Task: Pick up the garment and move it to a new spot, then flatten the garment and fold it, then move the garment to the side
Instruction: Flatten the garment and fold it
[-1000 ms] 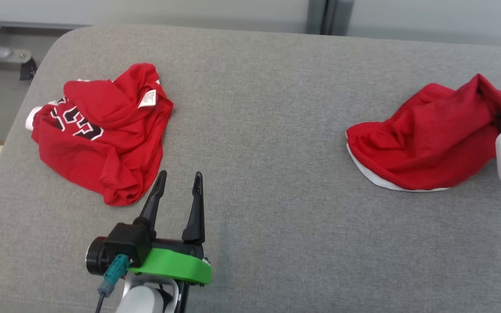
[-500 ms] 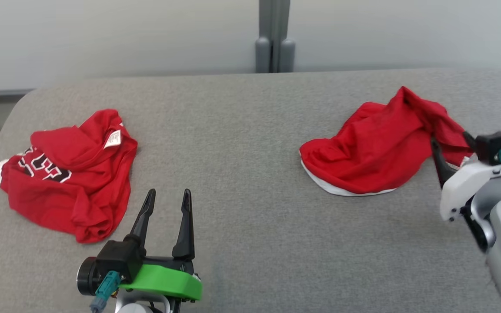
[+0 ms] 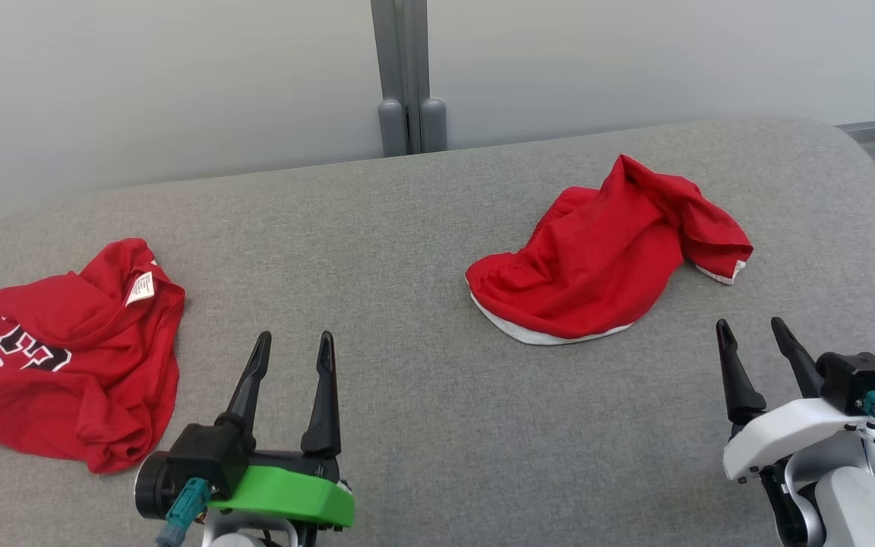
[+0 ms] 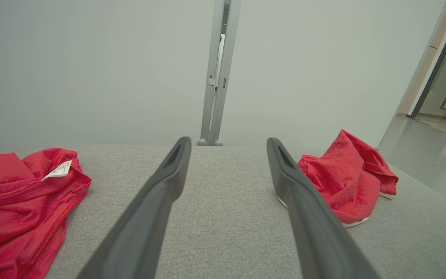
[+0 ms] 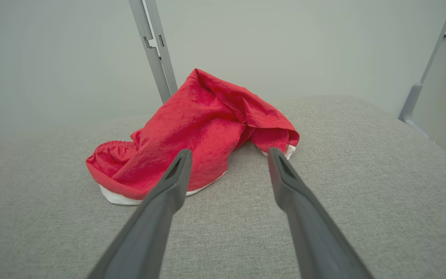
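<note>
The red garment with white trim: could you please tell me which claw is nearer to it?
Right. The right claw is just short of the garment, near its right end, not touching; the left claw is farther, to its left, beside the lettered shirt.

table [image 3: 437, 456]: grey fabric | wall [image 3: 179, 76]: pale | post [image 3: 405, 76]: grey, behind table | lettered red shirt [image 3: 65, 365]: crumpled

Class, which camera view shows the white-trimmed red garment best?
The right wrist view: the garment lies close and large. The head view shows it whole but smaller; in the left wrist view a finger hides its near edge.
</note>
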